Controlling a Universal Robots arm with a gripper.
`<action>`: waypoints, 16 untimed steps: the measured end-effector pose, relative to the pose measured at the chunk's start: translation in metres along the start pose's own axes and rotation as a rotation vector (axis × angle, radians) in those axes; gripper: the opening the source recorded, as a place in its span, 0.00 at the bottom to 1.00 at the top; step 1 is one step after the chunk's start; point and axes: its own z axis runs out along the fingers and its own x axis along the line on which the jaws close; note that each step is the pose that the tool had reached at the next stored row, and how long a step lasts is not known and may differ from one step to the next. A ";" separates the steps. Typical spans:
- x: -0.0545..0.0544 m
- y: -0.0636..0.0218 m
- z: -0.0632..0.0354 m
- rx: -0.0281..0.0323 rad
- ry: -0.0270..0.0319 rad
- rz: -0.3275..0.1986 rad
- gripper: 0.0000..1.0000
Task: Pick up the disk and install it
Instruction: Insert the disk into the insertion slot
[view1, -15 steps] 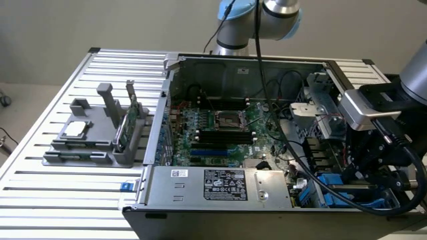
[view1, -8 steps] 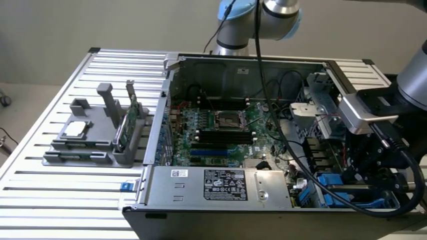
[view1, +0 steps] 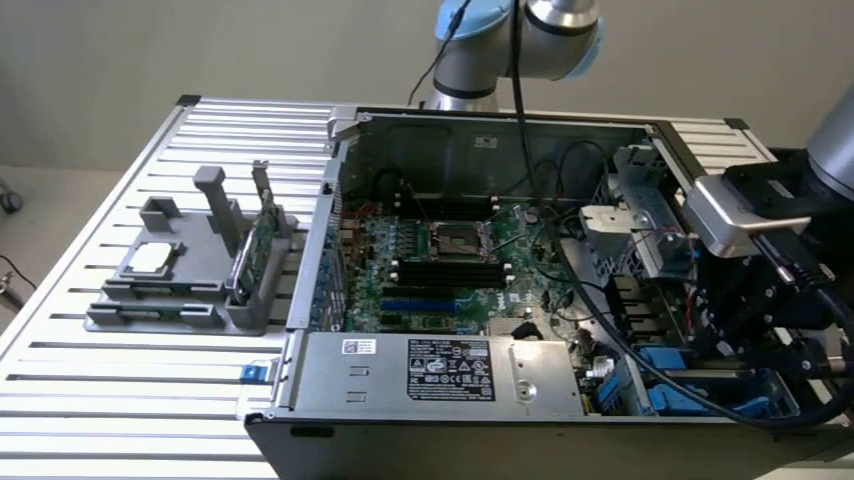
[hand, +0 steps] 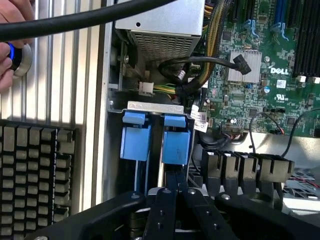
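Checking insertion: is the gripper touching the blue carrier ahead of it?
Cannot tell. In the wrist view the shut gripper ends at the blue carrier, but the junction is dark.

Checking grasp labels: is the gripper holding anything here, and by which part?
Cannot be told: the fingers are shut right by a blue carrier, but no hold on it shows.

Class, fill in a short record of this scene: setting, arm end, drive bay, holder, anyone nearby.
setting: open computer case on a slatted table
arm end: tool shut, down at the drive bay
drive bay: two blue carriers side by side, one in line with the tool
held: cannot tell whether anything is gripped
holder: grey holder beside the case, with a chip and an upright green card
nearby: a hand by a blue button
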 end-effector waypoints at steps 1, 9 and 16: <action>0.000 0.0000 -0.0043 -0.0002 -0.0005 0.000 0.11; 0.000 0.0013 -0.0218 -0.0004 -0.0002 0.000 0.11; 0.000 0.0013 -0.0284 -0.0004 -0.0003 -0.001 0.18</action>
